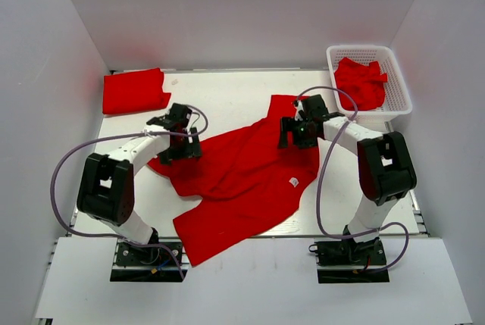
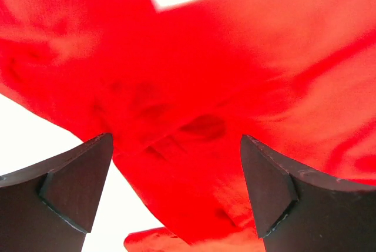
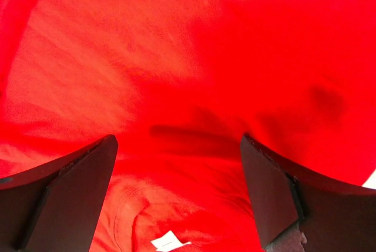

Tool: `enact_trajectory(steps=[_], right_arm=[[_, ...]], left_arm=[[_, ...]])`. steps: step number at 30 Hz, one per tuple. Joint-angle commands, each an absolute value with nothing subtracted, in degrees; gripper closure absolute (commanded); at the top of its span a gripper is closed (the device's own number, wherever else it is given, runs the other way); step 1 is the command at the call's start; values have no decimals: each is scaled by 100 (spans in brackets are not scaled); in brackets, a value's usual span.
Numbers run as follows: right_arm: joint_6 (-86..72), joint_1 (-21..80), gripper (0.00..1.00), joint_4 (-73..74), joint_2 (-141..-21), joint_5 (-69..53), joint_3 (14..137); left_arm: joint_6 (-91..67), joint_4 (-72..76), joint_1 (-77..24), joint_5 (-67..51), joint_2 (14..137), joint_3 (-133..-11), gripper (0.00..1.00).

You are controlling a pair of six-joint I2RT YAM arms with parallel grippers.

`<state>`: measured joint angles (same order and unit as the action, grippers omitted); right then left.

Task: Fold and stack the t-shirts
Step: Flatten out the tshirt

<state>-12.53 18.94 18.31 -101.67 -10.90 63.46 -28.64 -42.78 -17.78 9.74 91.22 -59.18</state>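
My left gripper (image 2: 176, 138) and right gripper (image 3: 178, 140) both have their fingers spread wide with nothing between them. Each is low over the open red t-shirt (image 1: 242, 177), and I cannot tell whether the tips touch the cloth. The shirt lies crumpled across the middle of the table (image 1: 227, 94), one corner hanging past the near edge. From above, my left arm covers its sleeve and my right arm covers part of its far edge. My right wrist view is nearly all red, with a small white tag (image 3: 167, 242) cut off at the bottom. A folded red shirt (image 1: 135, 90) sits at the far left. A white basket (image 1: 400, 105) at the far right holds a bunched red shirt (image 1: 361, 82).
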Motion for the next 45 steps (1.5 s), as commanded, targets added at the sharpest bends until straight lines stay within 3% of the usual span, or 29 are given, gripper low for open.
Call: enact_trajectory(steps=[1,7,15,20,26,29,36,40,44,45], right_arm=[[-1046,1916,10,1749,-9678,-1178,6724],[-1168,1925,10,1907,-9325,-740,6662],[-1239,1907,10,1995,-9281,-589,6346],[-1257,1907,10,2047,-9246,-563,6284],[-1257,1907,10,2092,-9255,-554,6302],[-1248,1890,10,2162,-9246,-554,6293],[-1239,1898,10,2206,-9185,-352,6275],[-1248,1898,10,2206,-9193,-387,6267],[-1222,1898,10,2189,-9202,-387,6232],[-1230,1898,10,2197,-9193,-387,6240]], left_arm=[[-2313,-4298,-1846,976,8745,-6547,1],[-1328,-4429,-2485,-111,8561,-6776,1],[-1696,-5220,-3725,641,8991,-6425,2],[-1880,-5036,-3832,809,8771,-6197,13],[-1881,-4843,-3946,756,9131,-5995,16],[-1934,-4790,-4008,923,9202,-5994,24],[-1934,-4851,-4061,976,9359,-5801,27],[-2056,-4957,-4113,1238,9448,-5801,37],[-2180,-4957,-4113,1467,9448,-5862,54],[-2180,-4957,-4113,1529,9448,-5862,54]])
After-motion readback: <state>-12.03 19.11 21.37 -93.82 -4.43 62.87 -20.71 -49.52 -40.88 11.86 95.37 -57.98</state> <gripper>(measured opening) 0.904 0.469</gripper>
